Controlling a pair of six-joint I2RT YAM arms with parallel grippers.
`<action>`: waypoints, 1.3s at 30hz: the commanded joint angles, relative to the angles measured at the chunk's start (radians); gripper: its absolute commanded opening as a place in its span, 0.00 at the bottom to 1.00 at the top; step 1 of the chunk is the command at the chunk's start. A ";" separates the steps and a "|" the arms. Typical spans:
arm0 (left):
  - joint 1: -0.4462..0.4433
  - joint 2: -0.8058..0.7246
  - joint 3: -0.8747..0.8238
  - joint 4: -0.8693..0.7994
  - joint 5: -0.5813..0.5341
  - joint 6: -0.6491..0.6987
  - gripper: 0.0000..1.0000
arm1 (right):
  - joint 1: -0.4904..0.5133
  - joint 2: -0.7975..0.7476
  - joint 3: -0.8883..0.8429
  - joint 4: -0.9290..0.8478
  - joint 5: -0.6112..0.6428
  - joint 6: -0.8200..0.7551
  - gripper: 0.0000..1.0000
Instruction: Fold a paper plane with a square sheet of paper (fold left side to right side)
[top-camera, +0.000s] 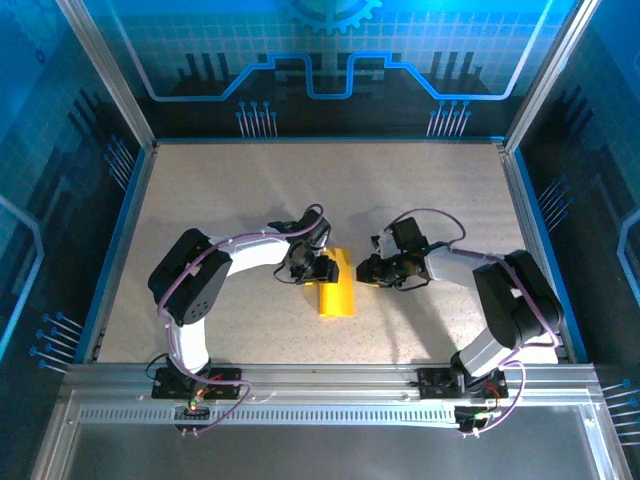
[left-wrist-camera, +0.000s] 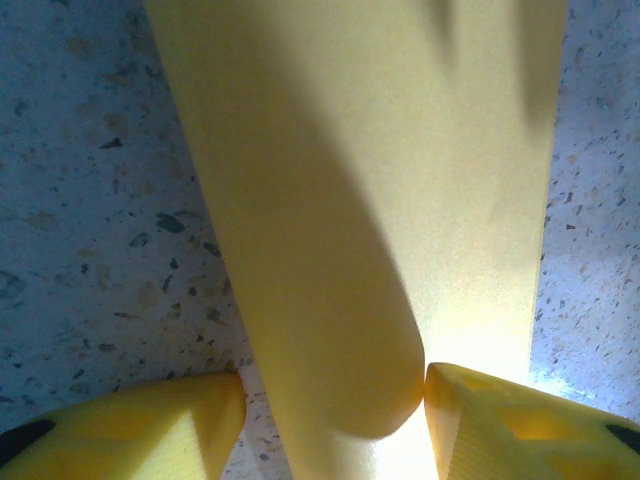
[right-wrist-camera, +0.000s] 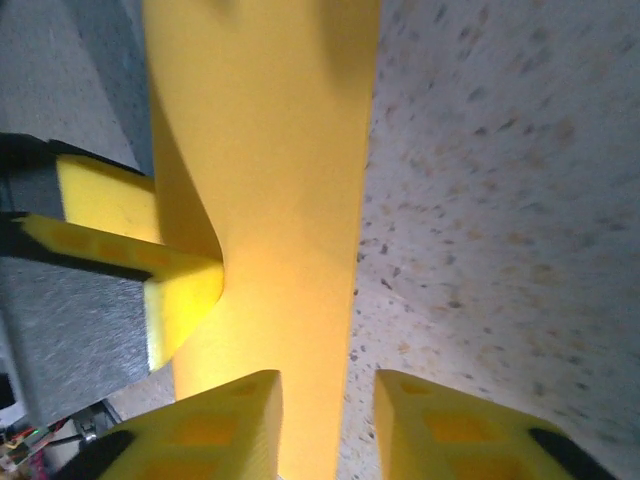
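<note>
Jaws of the left gripper (left-wrist-camera: 335, 395) stand spread, straddling the square sheet of paper (top-camera: 336, 290) without pinching it. One of its fingers (right-wrist-camera: 180, 290) touches the sheet's bowed flap. Jaws of the right gripper (right-wrist-camera: 328, 400) stand a narrow gap apart, not met, with the sheet's long edge running between them. The sheet, folded to a narrow yellow strip, lies on the speckled table (top-camera: 450, 190) between the two grippers, its upper layer arched rather than flat. Hazards, judged from where I stand:
- Nothing clamps the strip, so a pull from the right could slide it.
- A bite on one layer alone could reopen the fold.
- Flattening the arch off-line could set a skewed crease.
</note>
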 joint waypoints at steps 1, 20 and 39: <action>-0.024 0.120 -0.055 0.069 -0.064 0.016 0.55 | 0.031 0.044 0.039 0.069 -0.044 0.034 0.26; -0.024 0.113 -0.064 0.080 -0.071 0.007 0.55 | 0.086 0.176 0.081 0.037 0.013 0.042 0.06; 0.014 -0.321 -0.228 0.250 -0.034 0.033 0.63 | 0.091 0.225 0.075 -0.062 0.144 0.014 0.00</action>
